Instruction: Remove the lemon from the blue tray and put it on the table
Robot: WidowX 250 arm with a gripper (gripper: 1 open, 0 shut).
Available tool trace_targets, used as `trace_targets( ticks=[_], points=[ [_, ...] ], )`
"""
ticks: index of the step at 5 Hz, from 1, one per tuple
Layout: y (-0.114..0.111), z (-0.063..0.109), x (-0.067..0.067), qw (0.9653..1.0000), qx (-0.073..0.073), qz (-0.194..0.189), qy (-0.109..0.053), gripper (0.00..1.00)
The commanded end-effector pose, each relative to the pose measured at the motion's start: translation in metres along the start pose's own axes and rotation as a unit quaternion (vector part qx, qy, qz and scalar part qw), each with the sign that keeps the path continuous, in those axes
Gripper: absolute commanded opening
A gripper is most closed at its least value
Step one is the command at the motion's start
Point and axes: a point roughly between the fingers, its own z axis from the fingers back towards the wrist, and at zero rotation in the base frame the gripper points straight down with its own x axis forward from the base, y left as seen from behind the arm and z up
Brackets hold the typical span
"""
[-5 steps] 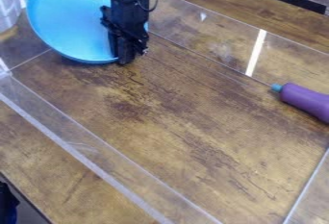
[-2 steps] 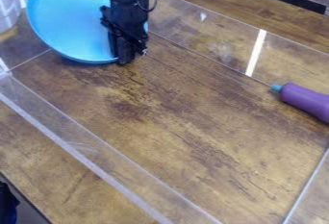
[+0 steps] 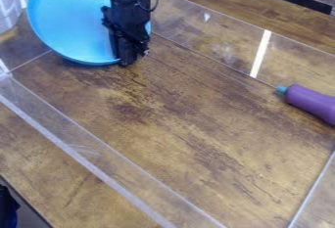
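Observation:
The blue tray (image 3: 63, 22) lies at the top left of the dark wooden table (image 3: 170, 124). My black gripper (image 3: 127, 54) points straight down at the tray's right rim, its tips low over the blue edge. The fingers look drawn close together, and nothing yellow shows between them. The lemon is hidden: I see none in the visible part of the tray or on the table. The arm covers part of the tray's right side.
A purple elongated object (image 3: 314, 101) lies at the right edge of the table. Clear plastic walls (image 3: 78, 144) border the work area at front left and back. A bright glare streak (image 3: 262, 51) crosses the wood.

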Motion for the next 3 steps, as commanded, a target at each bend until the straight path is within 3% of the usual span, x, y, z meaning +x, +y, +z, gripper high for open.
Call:
trace_targets(
  ticks=[1,3],
  points=[
    [0.0192,0.0135,-0.0071,0.9997,0.012,0.013,-0.015,0.00],
    [0.0278,0.0105,-0.0163,0.9997,0.011,0.020,-0.011,0.00]
  ],
)
